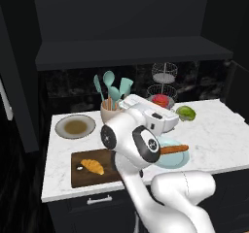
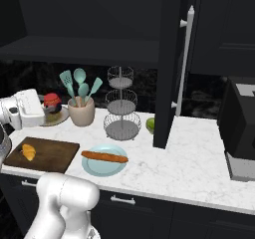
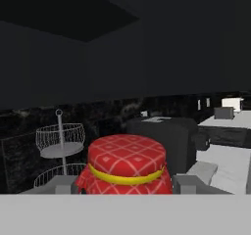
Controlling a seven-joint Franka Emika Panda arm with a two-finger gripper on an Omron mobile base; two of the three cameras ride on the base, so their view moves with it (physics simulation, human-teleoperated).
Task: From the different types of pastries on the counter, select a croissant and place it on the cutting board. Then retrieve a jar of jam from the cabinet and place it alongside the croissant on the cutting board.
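Hand view: jaws clamp jar of jam [image 3: 126,166]; right base view: croissant [image 1: 92,166] on cutting board [image 1: 82,177], right half bare.

The white arm folds forward at its elbow, its gripper [image 3: 126,185] with fingers [image 3: 188,184] closed around the jam jar [image 3: 126,168].

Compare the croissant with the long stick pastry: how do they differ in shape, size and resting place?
The croissant is short and curved; the stick pastry is long, thin and straight. The croissant lies on the dark cutting board; the stick lies across a light blue plate. Both are orange-brown.
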